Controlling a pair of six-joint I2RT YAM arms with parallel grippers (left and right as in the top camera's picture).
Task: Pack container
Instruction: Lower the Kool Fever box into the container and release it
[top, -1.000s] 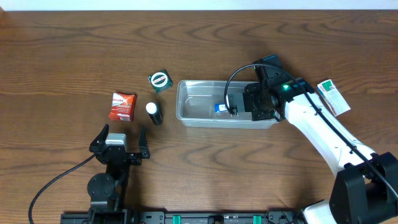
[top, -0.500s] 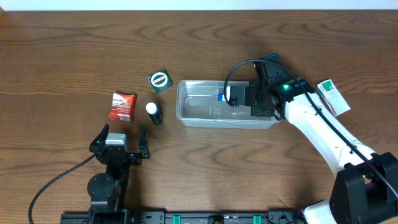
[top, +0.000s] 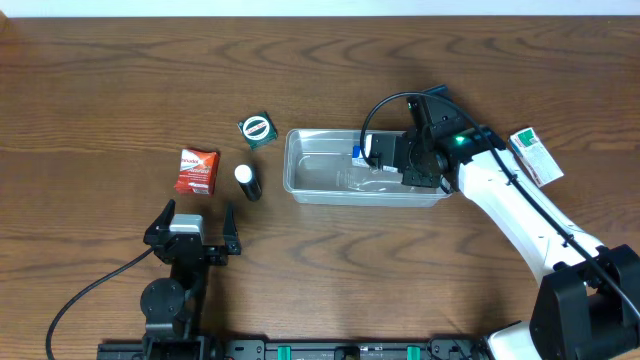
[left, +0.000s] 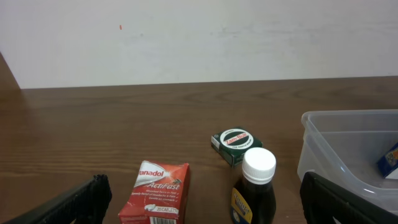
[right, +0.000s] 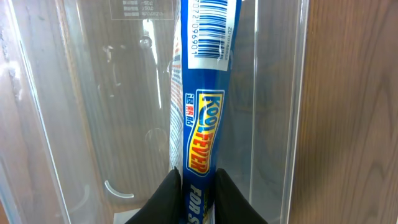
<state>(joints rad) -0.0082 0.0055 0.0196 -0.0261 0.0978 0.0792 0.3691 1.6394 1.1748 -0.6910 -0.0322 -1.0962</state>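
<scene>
The clear plastic container (top: 300, 190) sits mid-table; its near wall (left: 336, 143) shows at the right of the left wrist view. My right gripper (top: 375, 160) reaches into it from the right and is opening at a blue Kool Fever packet (top: 358, 153). In the right wrist view the two black fingertips are parting at the packet (right: 202, 93), which stands on edge close to the tub's wall (right: 292, 93). My left gripper (top: 195, 220) rests open near the front edge, with nothing between its fingers (left: 93, 193).
Left of the tub lie a red Panadol box (top: 198, 171), a dark bottle with a white cap (top: 247, 181) and a small green box (top: 257, 129). A white and green box (top: 535, 157) lies at the far right beside my right arm.
My right gripper has pushed the blue packet from the tub's front half toward its far wall. The left arm has stayed still.
</scene>
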